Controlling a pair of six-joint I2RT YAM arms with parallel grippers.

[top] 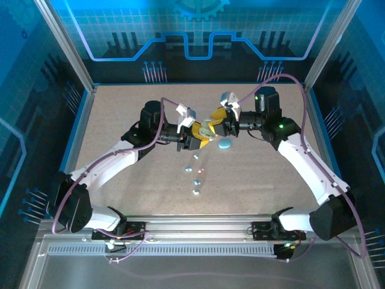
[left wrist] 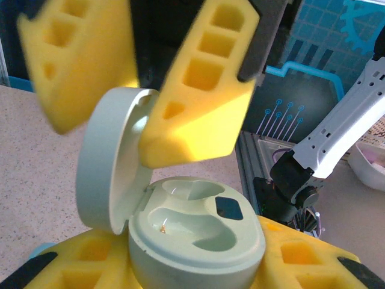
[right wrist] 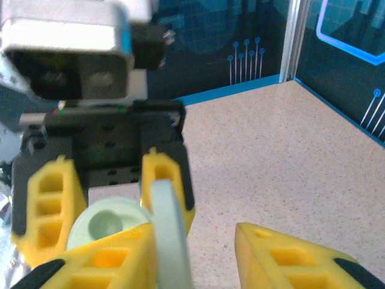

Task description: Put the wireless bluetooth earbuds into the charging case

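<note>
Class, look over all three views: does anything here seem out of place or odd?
The charging case is open with both wells empty, while the earbuds lie scattered in a loose trail on the table nearer the arm bases. A pale blue oval piece lies apart from them. Nothing looks damaged.

Charging case (top: 208, 128) sits between left end effector (top: 199, 137) and right end effector (top: 220, 118); earbuds (top: 197, 181) lie before it.

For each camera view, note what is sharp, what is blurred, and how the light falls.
Left wrist: charging case sharp, the yellow fingers above it smeared. Right wrist: the silver housing top left is blurred, tabletop crisp. Top external: even light, blue-lit walls, earbuds tiny specks.
</note>
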